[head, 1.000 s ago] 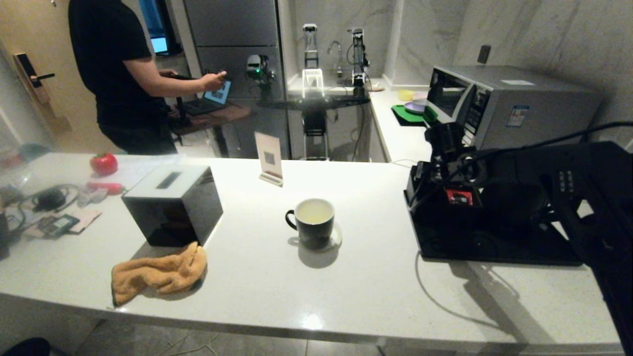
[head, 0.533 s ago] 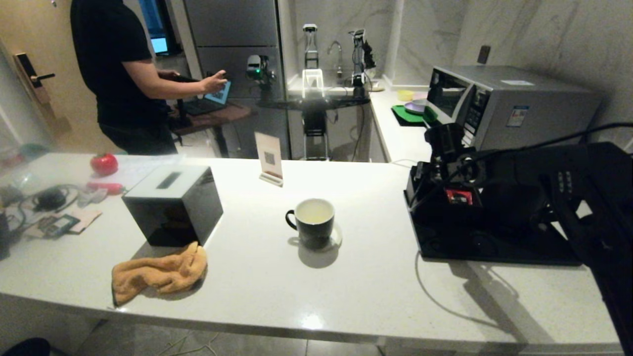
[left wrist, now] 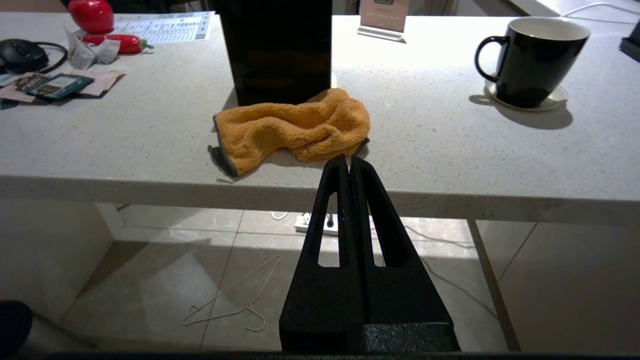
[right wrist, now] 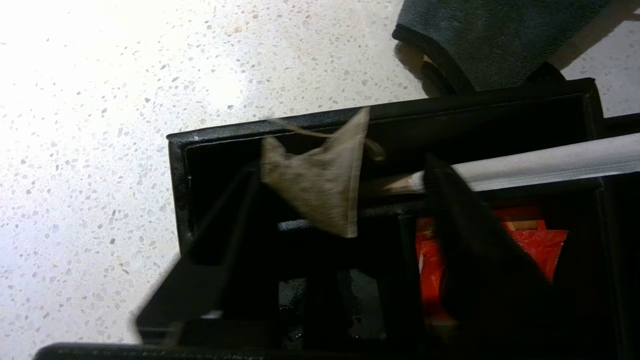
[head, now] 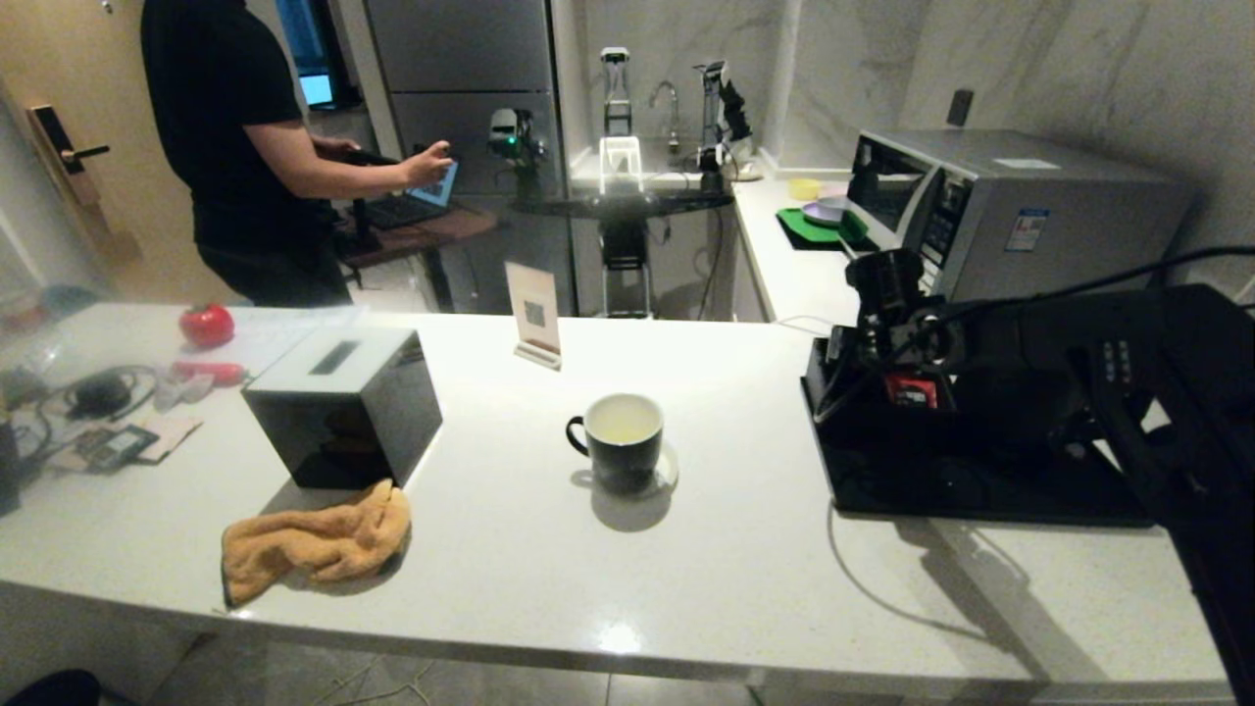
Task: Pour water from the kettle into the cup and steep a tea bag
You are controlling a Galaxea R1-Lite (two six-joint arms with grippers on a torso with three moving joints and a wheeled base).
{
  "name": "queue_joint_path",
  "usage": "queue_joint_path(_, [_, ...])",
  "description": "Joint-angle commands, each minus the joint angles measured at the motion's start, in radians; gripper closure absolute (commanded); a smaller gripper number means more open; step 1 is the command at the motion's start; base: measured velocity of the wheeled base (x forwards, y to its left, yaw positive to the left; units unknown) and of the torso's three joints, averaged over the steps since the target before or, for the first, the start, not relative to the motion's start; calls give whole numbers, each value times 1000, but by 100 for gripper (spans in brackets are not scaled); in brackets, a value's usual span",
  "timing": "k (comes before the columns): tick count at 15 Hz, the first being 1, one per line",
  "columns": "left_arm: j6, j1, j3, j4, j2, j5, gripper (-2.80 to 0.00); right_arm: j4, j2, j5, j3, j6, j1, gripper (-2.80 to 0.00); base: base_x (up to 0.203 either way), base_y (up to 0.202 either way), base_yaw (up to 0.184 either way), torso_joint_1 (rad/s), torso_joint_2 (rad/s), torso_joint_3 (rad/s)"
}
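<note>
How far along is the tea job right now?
Done: the cup already holds pale water. In hand: the right gripper is down in the black tray, fingers on either side of a tea bag but not closed on it. Left: grip, carry, steep. The left gripper is parked, shut.

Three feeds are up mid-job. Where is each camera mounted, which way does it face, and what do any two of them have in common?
Head view: from the robot's head, looking forward and down over the counter at the cup; the right arm shows over the black tray.
Left wrist view: from just above counter height, facing the cup and orange cloth; the shut left gripper shows.
Right wrist view: looking down into the tray; the right gripper straddles a tea bag.
Shared: head and left wrist both show the cup and cloth.
</note>
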Motion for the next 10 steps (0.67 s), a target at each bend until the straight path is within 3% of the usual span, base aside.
queue_joint_path(1, [0, 0, 0, 0, 0, 1, 0, -4, 4, -2, 0, 2, 1, 0, 0, 0, 0, 0, 0, 0])
queue_joint_path(10, [0, 0, 0, 0, 0, 1, 0, -11, 2, -1, 0, -1, 5, 0, 0, 0, 0, 0, 0, 0])
